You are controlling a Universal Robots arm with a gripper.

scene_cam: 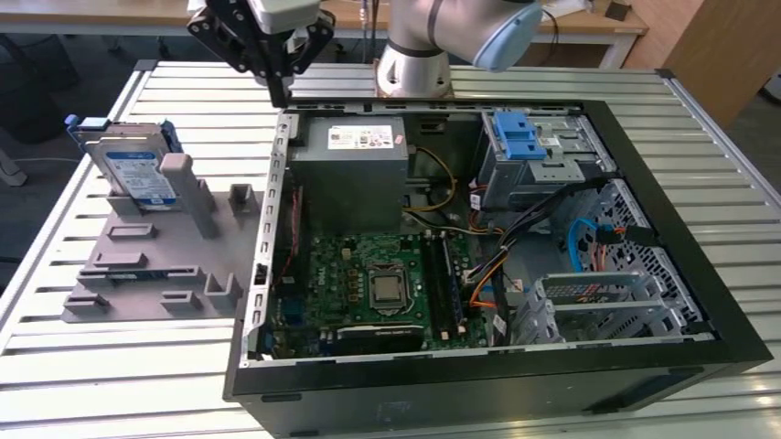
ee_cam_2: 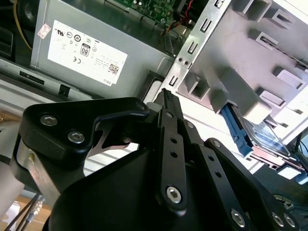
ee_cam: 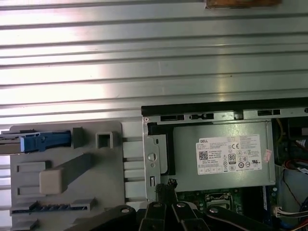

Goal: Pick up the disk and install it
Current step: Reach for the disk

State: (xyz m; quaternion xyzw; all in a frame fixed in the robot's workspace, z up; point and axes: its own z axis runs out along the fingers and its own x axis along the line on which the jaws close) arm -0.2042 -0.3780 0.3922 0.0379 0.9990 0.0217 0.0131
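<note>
Exterior view shows the disk [scene_cam: 130, 170]: silver, blue-edged, upright.

tabletop [scene_cam: 123, 366]: silver metal slats | on it: grey stand [scene_cam: 134, 265] at the exterior view's left | open black computer case [scene_cam: 488, 384] just beside it

The disk [scene_cam: 132, 172] is up on its edge, standing upright in the grey slotted stand [scene_cam: 146, 274]. It has a silver body, its blue-and-white label turned toward the exterior view, and a bright blue carrier frame down both sides. It sits at the stand's far end, at the exterior view's left of the open computer case [scene_cam: 488, 389] and apart from it. In the first wrist view the disk [ee_cam: 43, 142] shows edge-on as a blue strip.
</note>
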